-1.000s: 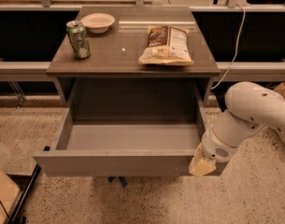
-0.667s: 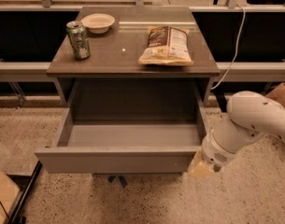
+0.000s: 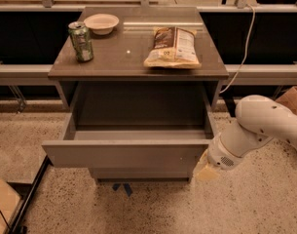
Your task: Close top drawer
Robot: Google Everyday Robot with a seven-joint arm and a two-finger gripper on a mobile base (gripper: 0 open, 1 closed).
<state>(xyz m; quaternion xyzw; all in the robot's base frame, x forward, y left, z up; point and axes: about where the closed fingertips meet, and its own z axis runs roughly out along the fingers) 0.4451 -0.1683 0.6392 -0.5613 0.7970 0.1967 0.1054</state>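
The top drawer (image 3: 123,154) of the grey-brown cabinet stands pulled out, its plain grey box interior (image 3: 138,135) showing as a narrow strip behind the flat front panel. My gripper (image 3: 206,172) is at the drawer front's right end, low against the panel's right edge. The white arm (image 3: 257,126) reaches in from the right. The lower drawer fronts are mostly hidden under the open drawer.
On the cabinet top (image 3: 119,57) stand a green can (image 3: 81,42), a white bowl (image 3: 101,23) and a snack bag (image 3: 173,47). A dark rail (image 3: 31,189) lies on the speckled floor at left. A cardboard box (image 3: 291,99) is at the right, and a cable (image 3: 240,57) hangs behind.
The drawer has slid partway back into the cabinet, so less of its floor shows. My gripper stays at the front panel's right end.
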